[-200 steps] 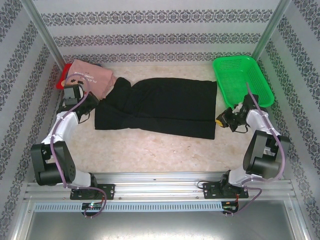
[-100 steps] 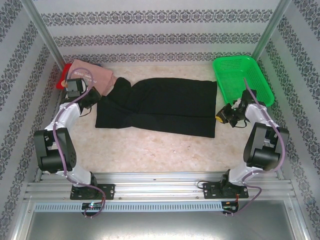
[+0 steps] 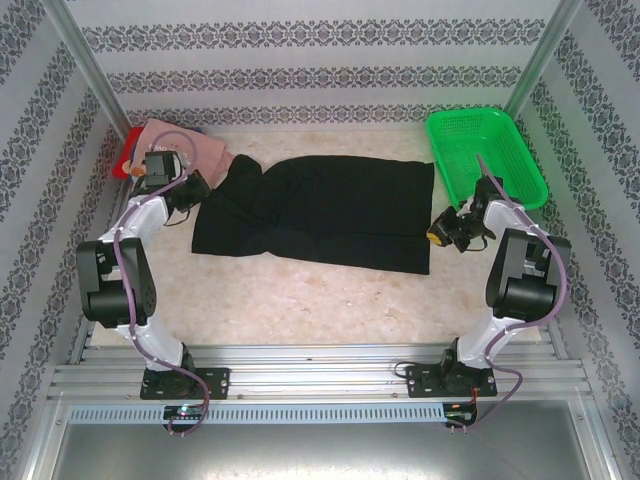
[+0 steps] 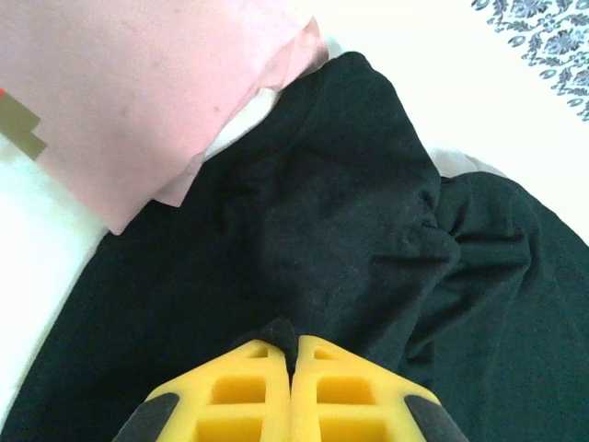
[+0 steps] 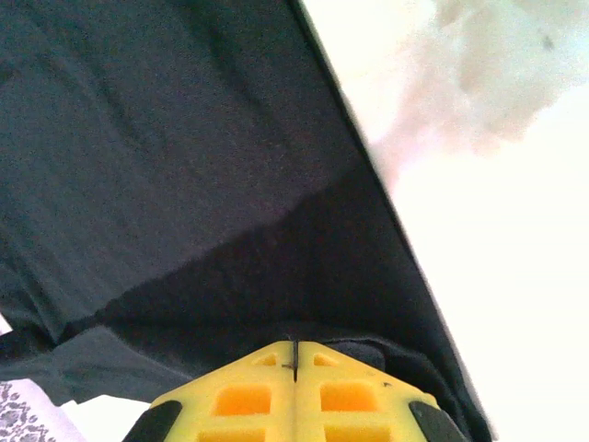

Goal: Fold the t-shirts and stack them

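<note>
Two arms reach from the near edge of the marbled table [image 3: 300,300] to opposite ends of a black t-shirt [image 3: 320,210] spread flat between them. The left pincer [image 3: 196,188] is clamped on the shirt's bunched left end. In the left wrist view its yellow fingers [image 4: 267,368] meet with a small tuft of black cloth nipped at the tips. The right pincer [image 3: 441,232] is likewise pressed together at the shirt's right edge, with the hem humped against its fingertips [image 5: 322,364]. How much cloth lies between them is hard to make out.

Just beyond the left pincer and to its left lies a folded pink t-shirt [image 3: 185,150], touching the black cloth. Its printed lettering is too small to read. A red t-shirt [image 3: 126,152] peeks from under the pink one, mostly hidden. Beyond the right pincer, near the far right corner, stands a green mesh basket [image 3: 450,150], its near rim crossed by the right arm's cable. Patterned wallpaper panels close in the table.
</note>
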You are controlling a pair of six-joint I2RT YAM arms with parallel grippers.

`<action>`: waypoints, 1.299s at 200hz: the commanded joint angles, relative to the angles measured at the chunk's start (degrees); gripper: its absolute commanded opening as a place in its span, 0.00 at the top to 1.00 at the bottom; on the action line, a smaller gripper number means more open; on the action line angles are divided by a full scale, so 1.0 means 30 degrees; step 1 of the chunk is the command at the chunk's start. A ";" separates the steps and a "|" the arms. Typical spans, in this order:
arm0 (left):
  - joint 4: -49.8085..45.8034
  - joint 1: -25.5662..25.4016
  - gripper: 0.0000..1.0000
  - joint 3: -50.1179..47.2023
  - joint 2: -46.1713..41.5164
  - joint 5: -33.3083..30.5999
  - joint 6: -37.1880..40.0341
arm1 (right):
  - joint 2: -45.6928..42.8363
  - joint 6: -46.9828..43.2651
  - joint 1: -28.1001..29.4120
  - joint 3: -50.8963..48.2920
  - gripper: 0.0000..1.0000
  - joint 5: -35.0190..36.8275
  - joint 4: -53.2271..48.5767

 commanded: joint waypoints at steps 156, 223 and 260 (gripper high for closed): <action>0.0582 -0.1261 1.00 0.3934 0.2702 0.0989 0.0419 | 0.1059 -0.1058 0.0260 0.1563 1.00 0.1747 -0.0595; 0.0155 -0.1732 1.00 0.5413 0.4266 0.0679 0.0582 | 0.1204 -0.1166 0.0265 0.1775 1.00 0.1866 -0.0778; -0.0037 -0.1732 1.00 0.5962 0.4850 0.0348 0.0513 | 0.1308 -0.1272 0.0307 0.2016 0.97 0.1731 -0.0793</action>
